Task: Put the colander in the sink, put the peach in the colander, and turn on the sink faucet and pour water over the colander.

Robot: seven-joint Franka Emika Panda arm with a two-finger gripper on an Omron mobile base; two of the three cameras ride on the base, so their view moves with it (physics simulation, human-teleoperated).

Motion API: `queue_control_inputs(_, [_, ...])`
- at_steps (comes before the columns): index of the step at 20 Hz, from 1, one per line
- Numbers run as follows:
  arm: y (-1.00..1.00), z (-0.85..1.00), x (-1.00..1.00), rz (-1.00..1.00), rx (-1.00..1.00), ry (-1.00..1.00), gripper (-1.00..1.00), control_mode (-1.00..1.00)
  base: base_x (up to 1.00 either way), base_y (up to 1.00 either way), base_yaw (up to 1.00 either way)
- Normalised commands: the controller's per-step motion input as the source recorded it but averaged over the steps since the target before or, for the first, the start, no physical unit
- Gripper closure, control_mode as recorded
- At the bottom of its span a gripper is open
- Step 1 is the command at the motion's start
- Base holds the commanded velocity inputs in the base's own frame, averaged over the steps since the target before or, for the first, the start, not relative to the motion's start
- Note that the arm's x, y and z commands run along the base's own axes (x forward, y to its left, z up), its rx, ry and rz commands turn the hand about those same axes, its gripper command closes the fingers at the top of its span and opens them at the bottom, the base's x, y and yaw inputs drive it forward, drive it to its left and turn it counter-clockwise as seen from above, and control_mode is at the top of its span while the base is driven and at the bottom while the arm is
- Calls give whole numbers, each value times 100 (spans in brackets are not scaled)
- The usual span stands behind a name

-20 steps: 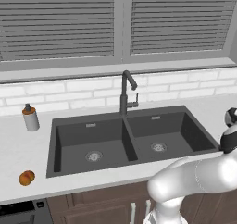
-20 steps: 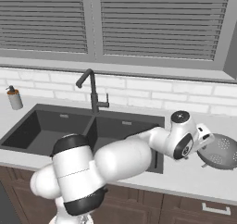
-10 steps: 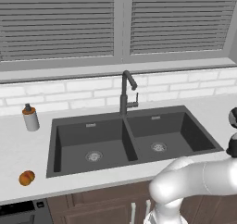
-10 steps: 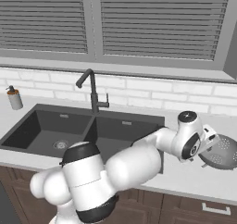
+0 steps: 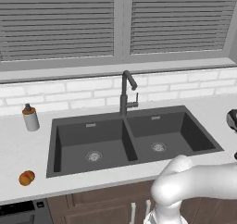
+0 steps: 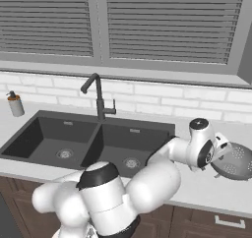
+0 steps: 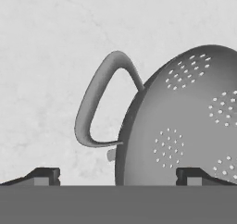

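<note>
White brick ran along the back wall beneath shuttered grey blinds, and a pale speckled tabletop (image 5: pixel 28 149) carried everything in the kitchen. Set into it was the sink (image 5: pixel 131 140), a dark charcoal double basin with a central divider and a round steel drain in each half; both basins held nothing but their drains. The sink faucet (image 5: pixel 127 91) stood at the back edge over the divider, its gooseneck spout bent forward and its small side lever sticking out to the right in the left base view. No water showed at the spout.

A grey bottle (image 5: pixel 30 118) with a dark-orange cap stood on the tabletop left of the sink, near the wall. The peach (image 5: pixel 27 177) lay well in front of it, close to the front edge of the tabletop and just off the sink's left front corner.

The colander (image 6: pixel 234 161) sat on the tabletop well to the right of the sink. In the right base view the white arm reached across the sink's right front corner, and the tool (image 6: pixel 222 151) was at the colander's near rim. In the hand view the tool's (image 7: pixel 118 176) two dark tips stood wide apart, one on either side of the colander's (image 7: pixel 185 126) perforated wall, with its loop handle (image 7: pixel 99 102) rising between them; neither tip visibly touched the metal.
</note>
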Motion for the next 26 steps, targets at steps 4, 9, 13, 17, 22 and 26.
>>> queue_control_inputs(4, [-12,-22,10,0,0,0,-100,-100,0,0,0])
queue_control_inputs(9, [-18,-20,4,0,0,0,-100,-100,0,0,0])
queue_control_inputs(13, [-11,-19,0,1,0,1,100,-100,0,0,0])
queue_control_inputs(17, [0,-17,-8,9,1,0,100,-100,0,0,0])
queue_control_inputs(22, [8,-19,-14,16,15,0,100,-100,0,0,0])
queue_control_inputs(26, [31,15,-28,31,23,5,100,-100,0,0,0])
